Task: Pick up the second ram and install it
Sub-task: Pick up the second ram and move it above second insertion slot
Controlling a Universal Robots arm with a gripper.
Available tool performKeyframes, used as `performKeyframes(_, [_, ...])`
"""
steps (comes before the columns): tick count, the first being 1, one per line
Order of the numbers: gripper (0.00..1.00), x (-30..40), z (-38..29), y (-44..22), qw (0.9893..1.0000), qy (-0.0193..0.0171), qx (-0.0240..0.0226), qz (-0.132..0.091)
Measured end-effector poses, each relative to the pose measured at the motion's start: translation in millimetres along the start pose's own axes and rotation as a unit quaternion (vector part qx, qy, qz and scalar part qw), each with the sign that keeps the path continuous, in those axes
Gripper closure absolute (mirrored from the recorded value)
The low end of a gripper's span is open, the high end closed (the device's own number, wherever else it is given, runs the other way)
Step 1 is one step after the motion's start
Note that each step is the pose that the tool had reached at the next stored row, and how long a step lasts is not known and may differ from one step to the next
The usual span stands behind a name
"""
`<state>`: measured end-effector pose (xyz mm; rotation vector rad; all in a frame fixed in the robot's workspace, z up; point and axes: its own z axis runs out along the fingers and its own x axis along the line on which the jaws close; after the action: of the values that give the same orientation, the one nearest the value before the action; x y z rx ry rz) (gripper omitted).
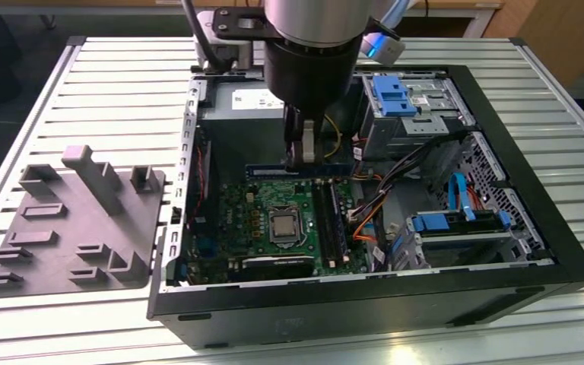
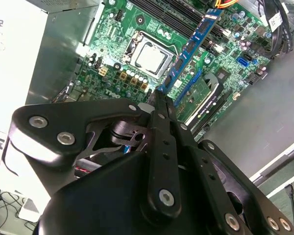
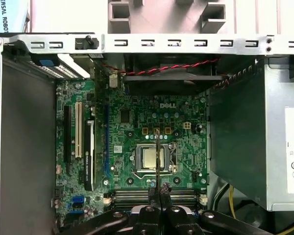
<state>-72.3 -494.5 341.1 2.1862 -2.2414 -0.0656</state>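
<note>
Gripper [image 1: 300, 160] is clamped on the ram [image 1: 267, 170], held over the board's [image 1: 241, 220] far edge. The ram's long axis runs from the exterior view's left to its right. The slots [image 1: 331, 222], just nearer, run near-far, so the ram sits crosswise to them.

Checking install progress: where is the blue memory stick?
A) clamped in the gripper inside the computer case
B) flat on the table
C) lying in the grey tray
A: the gripper is shut on the memory stick above the motherboard inside the case.
</note>
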Motion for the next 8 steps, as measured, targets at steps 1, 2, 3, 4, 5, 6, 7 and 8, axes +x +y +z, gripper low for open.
performKeyframes(1, [0.88,0.0,0.7,0.0,1.0000,0.0000,0.0000,0.000])
performKeyframes(2, [0.88,0.0,1.3,-0.1,1.0000,0.0000,0.0000,0.000])
performKeyframes(3, [0.88,0.0,2.0,-0.1,1.0000,0.0000,0.0000,0.000])
performKeyframes(4, [0.88,0.1,2.6,-0.1,1.0000,0.0000,0.0000,0.000])
performKeyframes(5, [0.88,0.1,3.3,-0.2,1.0000,0.0000,0.0000,0.000])
performKeyframes(6, [0.88,0.1,3.9,-0.2,1.0000,0.0000,0.0000,0.000])
performKeyframes(7, [0.88,0.1,4.6,-0.2,1.0000,0.0000,0.0000,0.000])
performKeyframes(8, [0.88,0.1,5.2,-0.2,1.0000,0.0000,0.0000,0.000])
